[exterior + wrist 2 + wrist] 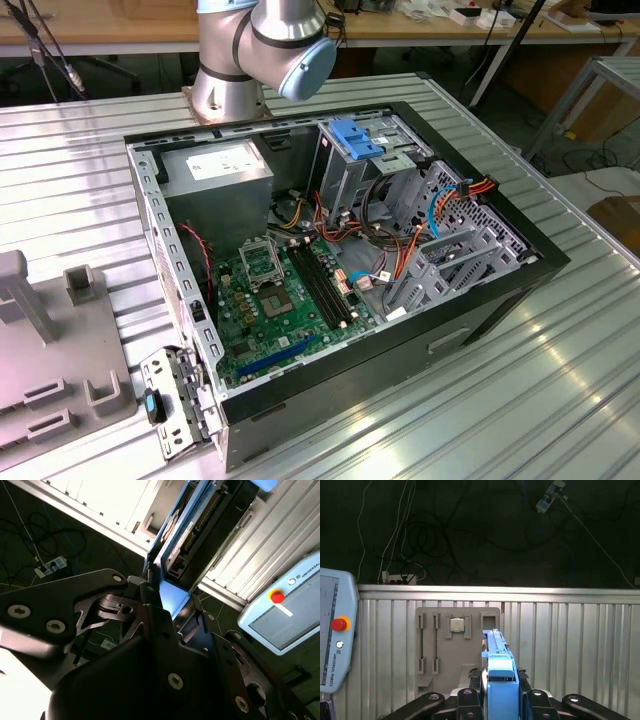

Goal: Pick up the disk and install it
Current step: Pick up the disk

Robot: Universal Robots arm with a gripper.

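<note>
In both wrist views my gripper (499, 698) (170, 611) is shut on the disk. Its bright blue carrier rail and end tab (500, 672) stick out between the black fingers (466, 700). In the second wrist view the disk (212, 520) shows edge-on, with a dark body and a blue rail along one side, held above the ribbed metal table. The open computer case (500, 300) lies on the table in the exterior view. Inside it, an upright grey drive cage (345, 180) carries a fixed blue bracket (355, 135).
The arm's base (250, 50) stands behind the case. A grey fixture tray (457, 650) holding a small square chip (457, 625) lies beyond the disk, and a grey fixture (50, 370) sits at the exterior view's left. A teach pendant (335, 645) (285, 610) rests on the table.
</note>
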